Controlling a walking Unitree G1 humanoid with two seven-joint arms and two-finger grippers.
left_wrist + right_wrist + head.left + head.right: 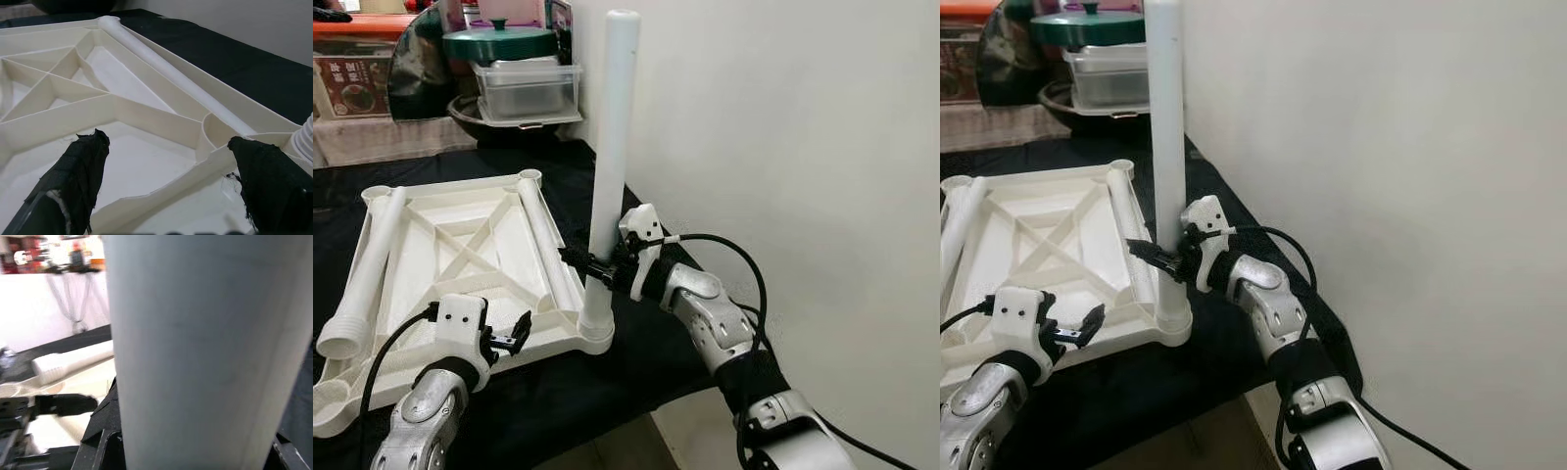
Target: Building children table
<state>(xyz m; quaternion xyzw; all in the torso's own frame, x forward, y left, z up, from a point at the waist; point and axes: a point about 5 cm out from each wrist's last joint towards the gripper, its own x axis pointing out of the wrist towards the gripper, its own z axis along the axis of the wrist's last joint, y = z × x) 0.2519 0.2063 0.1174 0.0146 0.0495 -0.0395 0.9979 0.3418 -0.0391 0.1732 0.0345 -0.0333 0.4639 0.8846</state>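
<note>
You are gripping the upright table leg (610, 147) low on its shaft with the right pincer (590, 266), its fingers closed around the tube just above the socket at the near right corner of the overturned table top (460, 245). That low hold is probably keeping the leg vertical while it seats in the corner socket. Your left pincer (512, 338) is open down low at the panel's near edge, fingers spread over the rim, likely ready to brace the panel against twisting. Two more legs are lying on the panel: one (367, 274) along its left edge, another (543, 245) along its right rib. The panel is resting on the black-covered tabletop (607, 382), near its right edge beside the wall.
</note>
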